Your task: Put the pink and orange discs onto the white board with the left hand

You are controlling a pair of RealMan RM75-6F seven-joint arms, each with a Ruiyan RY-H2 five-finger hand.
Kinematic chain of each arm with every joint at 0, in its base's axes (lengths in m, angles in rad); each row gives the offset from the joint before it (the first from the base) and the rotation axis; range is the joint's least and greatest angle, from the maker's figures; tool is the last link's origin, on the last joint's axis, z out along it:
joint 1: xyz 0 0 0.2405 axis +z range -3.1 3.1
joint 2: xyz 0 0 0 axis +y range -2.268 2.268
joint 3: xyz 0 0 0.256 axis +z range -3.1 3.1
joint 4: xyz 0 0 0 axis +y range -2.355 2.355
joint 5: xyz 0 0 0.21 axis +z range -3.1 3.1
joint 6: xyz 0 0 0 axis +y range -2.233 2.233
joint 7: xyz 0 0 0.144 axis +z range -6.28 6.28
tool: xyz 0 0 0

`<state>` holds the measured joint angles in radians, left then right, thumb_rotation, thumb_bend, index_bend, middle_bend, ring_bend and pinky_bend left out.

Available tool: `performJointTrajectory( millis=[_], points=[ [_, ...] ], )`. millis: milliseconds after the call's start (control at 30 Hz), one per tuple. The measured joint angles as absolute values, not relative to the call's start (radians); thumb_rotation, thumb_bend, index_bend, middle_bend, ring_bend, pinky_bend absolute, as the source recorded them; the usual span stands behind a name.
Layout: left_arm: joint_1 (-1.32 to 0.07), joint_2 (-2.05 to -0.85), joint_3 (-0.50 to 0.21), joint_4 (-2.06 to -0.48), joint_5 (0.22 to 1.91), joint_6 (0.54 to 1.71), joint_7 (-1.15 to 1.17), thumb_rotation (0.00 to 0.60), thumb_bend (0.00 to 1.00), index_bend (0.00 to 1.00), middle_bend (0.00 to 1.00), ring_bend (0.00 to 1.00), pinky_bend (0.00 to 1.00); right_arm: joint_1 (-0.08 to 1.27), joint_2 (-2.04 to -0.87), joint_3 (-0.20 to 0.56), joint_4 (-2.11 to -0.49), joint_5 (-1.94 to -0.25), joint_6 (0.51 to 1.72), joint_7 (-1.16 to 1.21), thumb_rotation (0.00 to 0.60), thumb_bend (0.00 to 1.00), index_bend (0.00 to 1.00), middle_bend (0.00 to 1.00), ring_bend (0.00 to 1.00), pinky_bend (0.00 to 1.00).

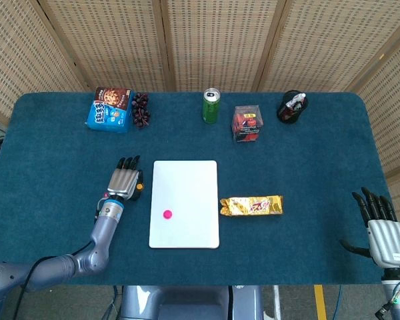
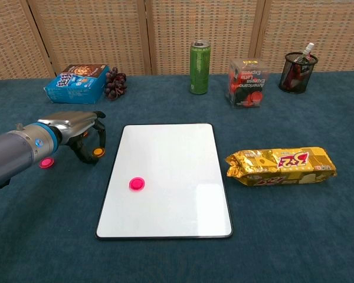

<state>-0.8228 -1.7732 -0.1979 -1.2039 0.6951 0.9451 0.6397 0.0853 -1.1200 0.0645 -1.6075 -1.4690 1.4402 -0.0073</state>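
Observation:
The white board (image 1: pixel 185 203) (image 2: pixel 165 177) lies mid-table with one pink disc (image 1: pixel 167 215) (image 2: pixel 137 184) on it. Just off its left edge an orange disc (image 1: pixel 139 187) (image 2: pixel 98 152) lies on the cloth. My left hand (image 1: pixel 123 181) (image 2: pixel 76 127) hovers palm down over it, thumb and a curled finger on either side of the disc; I see no firm grip. A second pink disc (image 2: pixel 45 163) lies on the cloth left of that hand. My right hand (image 1: pixel 385 230) is held above the table's near right corner, fingers spread, empty.
A gold snack bar (image 1: pixel 251 205) (image 2: pixel 280 165) lies right of the board. Along the far edge stand a blue cookie box (image 2: pixel 76 83), grapes (image 2: pixel 114 84), a green can (image 2: pixel 199 59), a clear box with red contents (image 2: pixel 245 82) and a black mesh pen cup (image 2: pixel 297 72).

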Motion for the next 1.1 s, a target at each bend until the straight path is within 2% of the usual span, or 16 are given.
performJointTrajectory(
  millis=[200,533,800,867,933,1000,1100],
  points=[
    [-0.823,-1.752,-0.208,-1.268,0.705,0.963,0.640,0.600,0.35,0.55,0.00,0.00,0.00,0.085,-1.118,0.064,-1.609,-1.469,1.439,-0.001,0.600,0.00,0.00,0.00,0.00,0.00],
    [-0.846,-1.704,-0.222,-1.461,0.717,0.997,0.679,0.600,0.34,0.55,0.00,0.00,0.00,0.085,-1.117,0.063,-1.609,-1.470,1.439,0.003,0.600,0.00,0.00,0.00,0.00,0.00],
    [-0.890,-1.753,-0.223,-1.466,0.625,1.017,0.755,0.600,0.33,0.55,0.00,0.00,0.00,0.084,-1.116,0.063,-1.609,-1.468,1.437,0.008,0.600,0.00,0.00,0.00,0.00,0.00],
    [-0.898,-1.767,-0.221,-1.450,0.610,1.023,0.764,0.600,0.32,0.51,0.00,0.00,0.00,0.085,-1.115,0.063,-1.609,-1.467,1.436,0.010,0.600,0.00,0.00,0.00,0.00,0.00],
    [-0.903,-1.776,-0.220,-1.438,0.595,1.027,0.774,0.600,0.30,0.39,0.00,0.00,0.00,0.085,-1.114,0.063,-1.609,-1.467,1.436,0.010,0.600,0.00,0.00,0.00,0.00,0.00],
    [-0.907,-1.782,-0.218,-1.433,0.584,1.034,0.783,0.600,0.28,0.31,0.00,0.00,0.00,0.084,-1.114,0.063,-1.609,-1.468,1.436,0.011,0.600,0.00,0.00,0.00,0.00,0.00],
    [-0.909,-1.782,-0.219,-1.436,0.580,1.042,0.784,0.600,0.26,0.27,0.00,0.00,0.00,0.085,-1.114,0.063,-1.609,-1.468,1.436,0.012,0.600,0.00,0.00,0.00,0.00,0.00]
  ],
)
